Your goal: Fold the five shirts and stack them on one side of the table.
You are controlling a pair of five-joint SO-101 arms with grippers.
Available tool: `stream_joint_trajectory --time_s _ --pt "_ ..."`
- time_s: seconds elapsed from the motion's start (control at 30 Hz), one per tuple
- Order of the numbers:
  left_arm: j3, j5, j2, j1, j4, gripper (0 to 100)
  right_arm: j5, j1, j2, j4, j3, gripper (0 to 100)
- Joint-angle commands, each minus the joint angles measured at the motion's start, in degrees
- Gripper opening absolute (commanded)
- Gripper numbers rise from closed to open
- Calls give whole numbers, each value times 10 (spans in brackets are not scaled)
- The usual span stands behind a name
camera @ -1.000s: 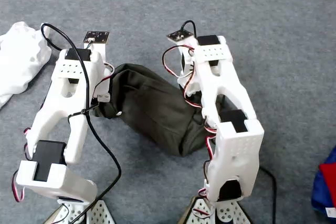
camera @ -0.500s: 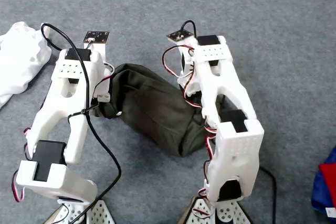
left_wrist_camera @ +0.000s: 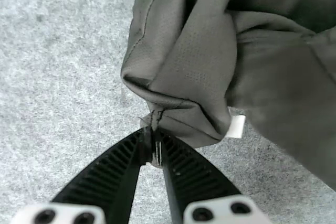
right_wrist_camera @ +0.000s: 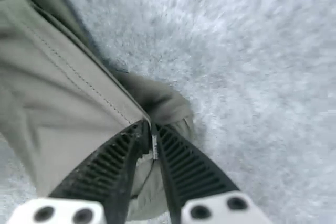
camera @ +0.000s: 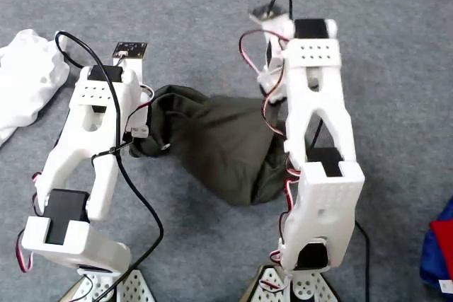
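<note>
A dark olive shirt (camera: 219, 143) lies bunched on the grey table between the two arms. My left gripper (left_wrist_camera: 155, 141) is shut on a seamed corner of the shirt (left_wrist_camera: 210, 61) at its left end, under the left arm (camera: 99, 111) in the high view. My right gripper (right_wrist_camera: 152, 136) is shut on a hemmed edge of the shirt (right_wrist_camera: 58, 103), a hand's width above the table. In the high view the right arm (camera: 311, 83) stands over the shirt's far right end. The cloth lies loose between the two holds.
A crumpled white shirt (camera: 25, 76) lies at the table's left edge. A blue and red garment (camera: 440, 245) shows at the near right edge. Grey tabletop (camera: 396, 54) stretches open at the far side and right. Cables hang along both arms.
My right arm has swung to the right and farther back, pulling the shirt's edge with it. The left arm has stayed where it was.
</note>
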Motion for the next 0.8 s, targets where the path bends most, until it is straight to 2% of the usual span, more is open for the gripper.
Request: stream_joint_trajectory --time_s 0.0,0.13,0.4,0.53,0.63,0.77 --pt "-16 2 -11 1 -2 19 30 -17 -7 23 -103 5" --pt "-147 -1 -47 -10 87 19 53 -43 -59 22 -118 5" --pt "-499 -33 -69 -12 185 19 91 -52 -277 20 -118 5" --pt "-595 -33 -74 -12 206 19 109 -15 -378 21 -115 5" --pt "-644 -33 -91 -12 216 19 113 41 -440 16 -122 5" --pt "-653 -33 -157 -12 218 19 114 109 -511 -3 -153 5"
